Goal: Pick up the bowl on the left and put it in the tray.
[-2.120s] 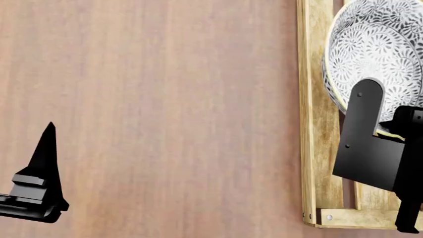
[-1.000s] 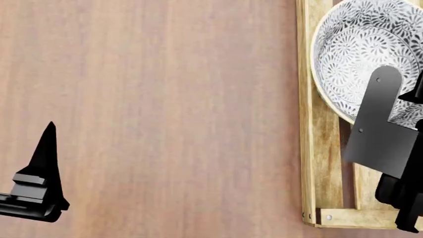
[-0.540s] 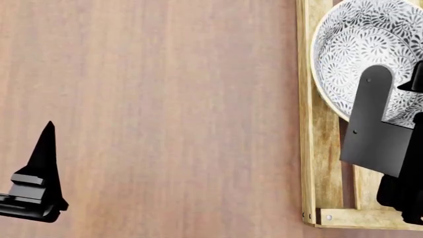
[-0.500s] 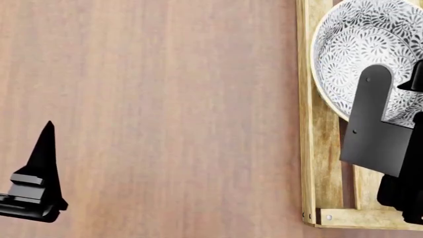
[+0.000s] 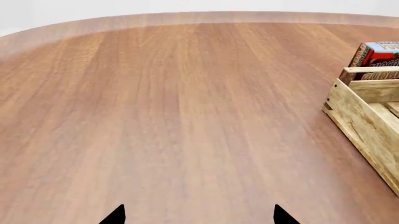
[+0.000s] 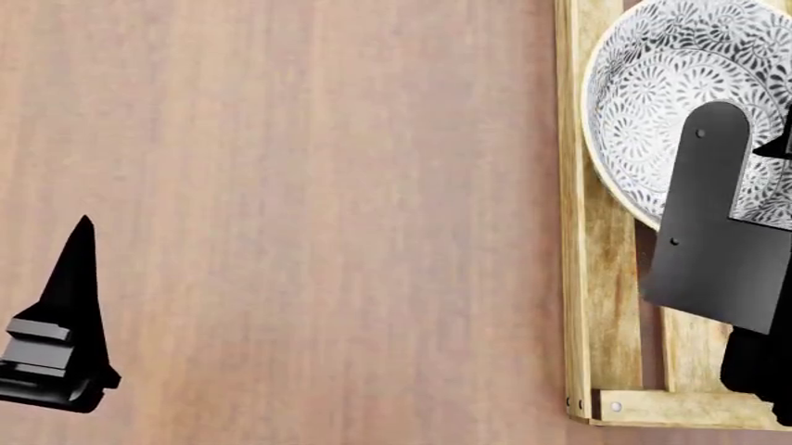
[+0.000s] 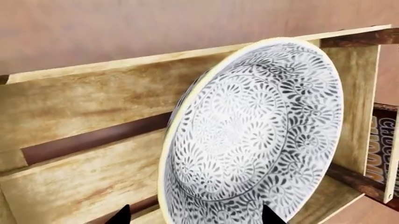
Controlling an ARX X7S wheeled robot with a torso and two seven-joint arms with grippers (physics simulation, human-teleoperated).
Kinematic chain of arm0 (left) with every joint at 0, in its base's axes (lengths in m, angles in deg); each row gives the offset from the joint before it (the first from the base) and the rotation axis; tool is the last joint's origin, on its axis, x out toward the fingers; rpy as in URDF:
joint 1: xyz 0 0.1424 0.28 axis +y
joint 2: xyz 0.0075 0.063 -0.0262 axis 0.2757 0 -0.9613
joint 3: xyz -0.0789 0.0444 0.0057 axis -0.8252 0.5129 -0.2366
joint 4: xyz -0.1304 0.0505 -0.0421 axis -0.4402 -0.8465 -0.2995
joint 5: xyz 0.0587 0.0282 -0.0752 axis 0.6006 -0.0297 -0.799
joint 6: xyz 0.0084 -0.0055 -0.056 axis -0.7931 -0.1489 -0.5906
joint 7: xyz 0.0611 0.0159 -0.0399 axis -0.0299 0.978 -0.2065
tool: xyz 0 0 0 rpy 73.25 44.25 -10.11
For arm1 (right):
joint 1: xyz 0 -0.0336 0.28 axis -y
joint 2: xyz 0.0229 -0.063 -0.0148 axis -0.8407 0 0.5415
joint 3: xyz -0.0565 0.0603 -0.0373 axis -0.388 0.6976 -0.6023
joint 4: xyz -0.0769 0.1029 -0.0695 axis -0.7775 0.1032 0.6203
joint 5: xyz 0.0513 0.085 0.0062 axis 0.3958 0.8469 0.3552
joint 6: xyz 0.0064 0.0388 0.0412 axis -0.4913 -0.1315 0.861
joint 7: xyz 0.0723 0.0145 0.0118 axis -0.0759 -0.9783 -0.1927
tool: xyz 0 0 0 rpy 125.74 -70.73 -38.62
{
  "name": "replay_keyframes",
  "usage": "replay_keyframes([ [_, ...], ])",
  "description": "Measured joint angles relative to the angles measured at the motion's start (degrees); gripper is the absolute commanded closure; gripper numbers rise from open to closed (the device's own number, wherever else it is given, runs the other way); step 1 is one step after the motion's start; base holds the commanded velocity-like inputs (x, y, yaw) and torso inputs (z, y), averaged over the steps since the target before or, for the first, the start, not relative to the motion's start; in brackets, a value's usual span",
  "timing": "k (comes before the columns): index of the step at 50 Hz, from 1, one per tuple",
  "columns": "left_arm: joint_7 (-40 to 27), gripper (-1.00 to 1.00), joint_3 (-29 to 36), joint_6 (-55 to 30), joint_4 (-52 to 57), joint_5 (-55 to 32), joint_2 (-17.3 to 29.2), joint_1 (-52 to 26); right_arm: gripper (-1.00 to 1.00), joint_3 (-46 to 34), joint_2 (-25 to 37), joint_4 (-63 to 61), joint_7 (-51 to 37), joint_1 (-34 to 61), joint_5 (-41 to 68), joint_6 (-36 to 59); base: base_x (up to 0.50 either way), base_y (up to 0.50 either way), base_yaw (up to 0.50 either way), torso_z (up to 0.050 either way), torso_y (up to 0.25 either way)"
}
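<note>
Evidently rigid, glazed ceramic: bowl (image 7: 252, 135) judged heavy for its size, slippery, chip-prone; best taken by the cream rim. Lies inside tray (image 6: 581, 306), near its left rail, tray near the surface's right edge. Right gripper (image 7: 194, 215) poised directly over bowl, tips spread wide, gripping nothing. Left gripper (image 5: 196, 215) well apart, likewise spread over bare surface (image 5: 174, 116).

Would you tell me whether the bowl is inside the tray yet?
Inside: the bowl lies within the tray walls, over its slats.
</note>
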Motion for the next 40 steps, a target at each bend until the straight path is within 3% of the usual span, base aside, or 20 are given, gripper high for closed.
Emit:
replay_keyframes([
  [28, -3.0, -1.00, -1.1, -2.0, 3.3, -4.7, 1.1, -1.8, -1.00, 7.4, 6.3, -15.0, 10.0, 8.2, 5.6, 6.2, 0.00, 0.00, 0.00, 0.000, 0.000],
  [34, -3.7, -1.00, -1.9, -2.2, 4.2, -6.1, 1.8, -1.9, -1.00, 13.3, 9.3, -20.0, 2.2, 8.1, 13.8, 6.5, 0.00, 0.00, 0.00, 0.000, 0.000],
  [40, -4.1, -1.00, -3.4, -1.5, 5.1, -7.3, 2.8, -0.8, -1.00, 16.9, 14.3, -25.1, -15.0, 5.8, 26.1, 3.9, 0.00, 0.00, 0.00, 0.000, -0.002],
])
